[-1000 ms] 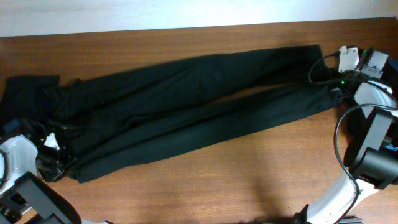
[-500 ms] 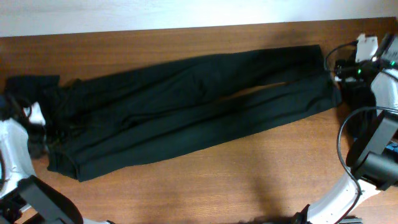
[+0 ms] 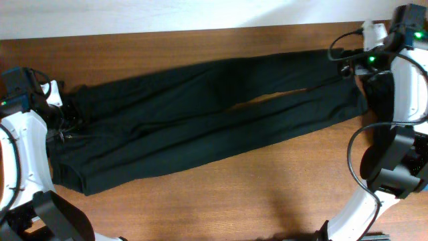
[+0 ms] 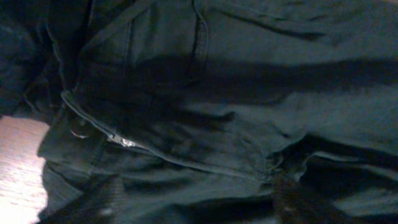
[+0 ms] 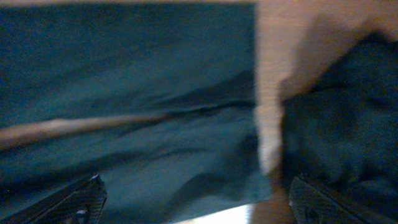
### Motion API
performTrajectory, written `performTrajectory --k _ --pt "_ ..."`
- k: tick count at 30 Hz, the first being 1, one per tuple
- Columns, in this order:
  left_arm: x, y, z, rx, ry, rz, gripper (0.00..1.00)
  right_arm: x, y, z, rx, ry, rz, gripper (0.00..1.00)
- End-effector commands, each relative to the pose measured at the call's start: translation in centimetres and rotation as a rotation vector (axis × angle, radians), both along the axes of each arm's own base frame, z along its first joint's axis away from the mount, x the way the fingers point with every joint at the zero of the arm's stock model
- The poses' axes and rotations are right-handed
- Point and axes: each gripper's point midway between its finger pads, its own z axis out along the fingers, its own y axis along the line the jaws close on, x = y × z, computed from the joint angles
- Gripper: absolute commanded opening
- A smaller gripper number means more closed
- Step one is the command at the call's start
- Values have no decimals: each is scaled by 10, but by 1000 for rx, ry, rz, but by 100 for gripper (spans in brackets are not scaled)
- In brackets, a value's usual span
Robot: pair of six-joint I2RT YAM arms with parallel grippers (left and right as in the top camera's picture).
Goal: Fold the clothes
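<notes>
Both arms have lifted off the trousers [image 3: 200, 120] since the earlier frame. The left claw [image 4: 199, 205] hangs apart and empty above the zip [image 4: 121, 141]. The trousers lie flat, slanting across the desk [image 3: 267, 194]. The right claw [image 5: 199, 199] stands wide and empty over the cuffs [image 5: 245, 93]. A neat fold probably needs even grips on both ends, with the cuffs carried squarely to the waist.

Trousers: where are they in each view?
Overhead: trousers lie diagonally across the middle, waist at left.
Left wrist: waistband and zip fill the frame.
Right wrist: leg hems, left and centre.
Shared landmark: bare wood table beside the cloth, in all three.
</notes>
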Motion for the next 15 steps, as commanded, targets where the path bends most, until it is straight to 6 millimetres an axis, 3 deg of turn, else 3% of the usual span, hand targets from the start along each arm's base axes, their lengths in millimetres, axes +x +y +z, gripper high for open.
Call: performTrajectory --k 1,3,6,10,15 --pt "0 -3 -5 -19 10 -3 35 1 27 -2 47 24 44 100" --pt "-4 -8 -9 -46 33 -5 15 -3 36 -4 58 48 59 79" --pt "-15 -13 -17 -62 85 -4 10 -14 41 -9 78 100 50 52" --pt "-30 -13 -37 -61 154 9 11 -23 40 -21 118 150 -20 35" --pt "-45 -13 -71 -50 199 41 12 -37 30 -42 74 217 -48 23"
